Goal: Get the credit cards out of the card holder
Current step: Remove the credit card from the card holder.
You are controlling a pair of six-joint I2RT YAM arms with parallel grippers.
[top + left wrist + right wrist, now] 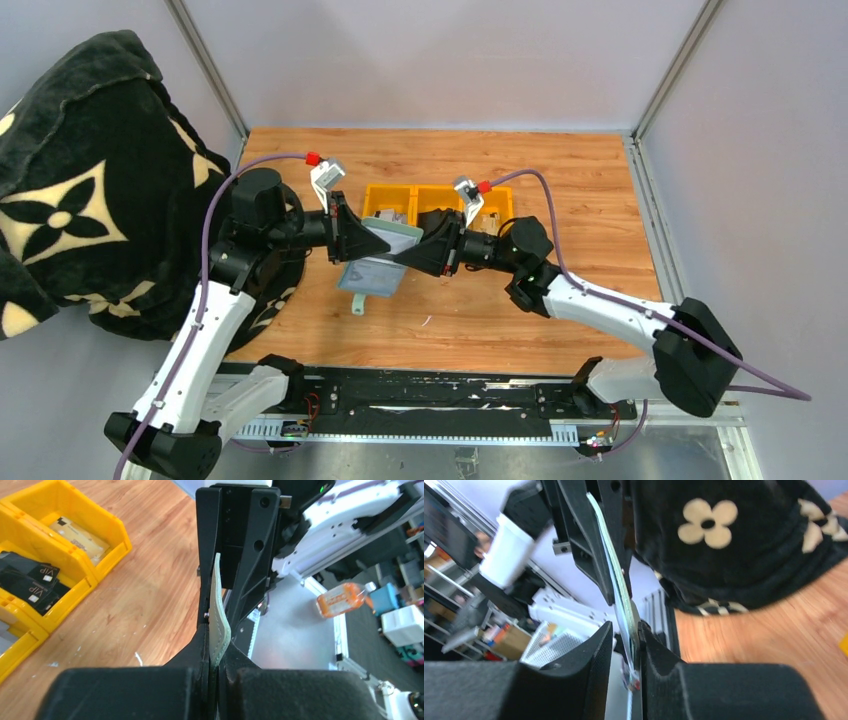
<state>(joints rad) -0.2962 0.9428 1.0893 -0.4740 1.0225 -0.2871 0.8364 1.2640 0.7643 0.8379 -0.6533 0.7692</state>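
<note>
The sage-green card holder [372,272] hangs open above the table between both grippers, its tab pointing down. My left gripper [378,245] is shut on its left edge; the green stitched edge [219,610] runs up from between the closed jaws [216,645]. My right gripper [408,257] is at the holder's right edge. In the right wrist view its jaws [624,630] stand slightly apart around the holder's edge [626,597] and a thin pale card edge [610,560]. That edge lies against one finger, with a gap to the other. A tan card [82,532] lies in the tray's end compartment.
The yellow three-compartment tray [440,187] stands just behind the grippers; black VIP cards [30,582] lie in its middle compartment. A black blanket with cream flowers [80,180] covers the left side and reaches onto the table. Metal frame rails border the table.
</note>
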